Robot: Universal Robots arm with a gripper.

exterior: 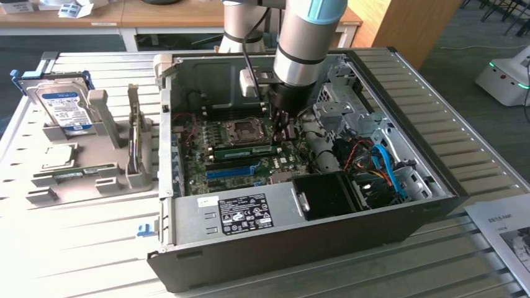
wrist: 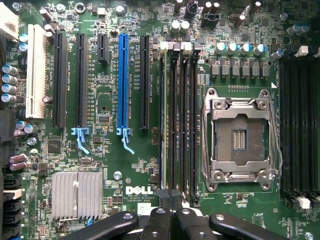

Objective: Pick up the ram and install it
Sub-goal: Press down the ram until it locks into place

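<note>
Ram [exterior: 247, 151] [wrist: 164, 125] stands on edge in a slot beside the CPU socket [exterior: 247, 129], mid-frame in the exterior view. The pincer [exterior: 282, 124] [wrist: 172, 216], jaws together and holding nothing, sits over one end, likely to press it home.

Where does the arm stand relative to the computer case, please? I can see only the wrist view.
Observer: The arm reaches down into the open case, with the gripper low over the motherboard by the CPU socket.
Operator: Thank you. Is anything outside the case?
Observer: Yes, a grey holder stands on the table to the exterior view's left of the case, with a blue-labelled hard drive upright in it.
Operator: Is there a ram stick there?
Observer: A thin green board stands on edge, low in that holder. It looks like a ram stick, though I cannot be sure.
</note>
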